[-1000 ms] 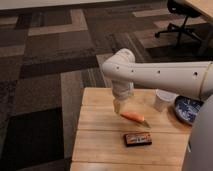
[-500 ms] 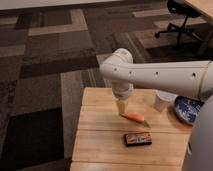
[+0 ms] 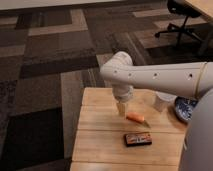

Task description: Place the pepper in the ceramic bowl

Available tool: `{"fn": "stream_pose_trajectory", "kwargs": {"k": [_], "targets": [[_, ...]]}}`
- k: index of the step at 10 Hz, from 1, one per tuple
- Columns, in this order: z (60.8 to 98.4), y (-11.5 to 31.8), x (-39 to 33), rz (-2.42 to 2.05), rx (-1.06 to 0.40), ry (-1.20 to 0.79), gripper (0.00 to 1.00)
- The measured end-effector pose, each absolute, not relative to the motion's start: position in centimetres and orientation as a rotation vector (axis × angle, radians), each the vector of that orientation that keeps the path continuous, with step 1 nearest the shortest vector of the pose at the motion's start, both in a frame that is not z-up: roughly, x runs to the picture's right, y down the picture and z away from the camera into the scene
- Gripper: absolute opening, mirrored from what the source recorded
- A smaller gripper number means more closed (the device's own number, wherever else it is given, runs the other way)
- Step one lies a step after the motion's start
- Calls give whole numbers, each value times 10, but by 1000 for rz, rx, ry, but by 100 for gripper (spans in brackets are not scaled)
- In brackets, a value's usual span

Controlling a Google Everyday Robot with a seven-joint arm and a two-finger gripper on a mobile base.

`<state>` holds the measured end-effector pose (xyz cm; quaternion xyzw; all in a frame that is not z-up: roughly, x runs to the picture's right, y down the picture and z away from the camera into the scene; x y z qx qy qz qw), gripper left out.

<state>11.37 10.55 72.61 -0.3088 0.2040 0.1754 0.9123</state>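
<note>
The small orange pepper (image 3: 135, 118) lies on the wooden table (image 3: 100, 130), near its middle. My gripper (image 3: 121, 108) hangs from the white arm just left of the pepper, pointing down, well above the tabletop. The blue-and-white ceramic bowl (image 3: 184, 108) sits at the table's right edge, partly hidden behind my arm's body. The pepper is right of the gripper and left of the bowl.
A white paper cup (image 3: 161, 101) stands between the pepper and the bowl. A dark rectangular box with an orange label (image 3: 138, 139) lies in front of the pepper. Patterned carpet surrounds the table; an office chair (image 3: 181, 17) stands far back right.
The gripper has dropped slightly and shifted a little toward the pepper. The pepper, box, cup and bowl have not moved.
</note>
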Motion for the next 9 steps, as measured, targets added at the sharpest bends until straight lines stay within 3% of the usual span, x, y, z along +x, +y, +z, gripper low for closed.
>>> {"fn": "stream_pose_trajectory", "kwargs": {"k": [9], "targets": [[784,136,157,309,-675,148,65]]}}
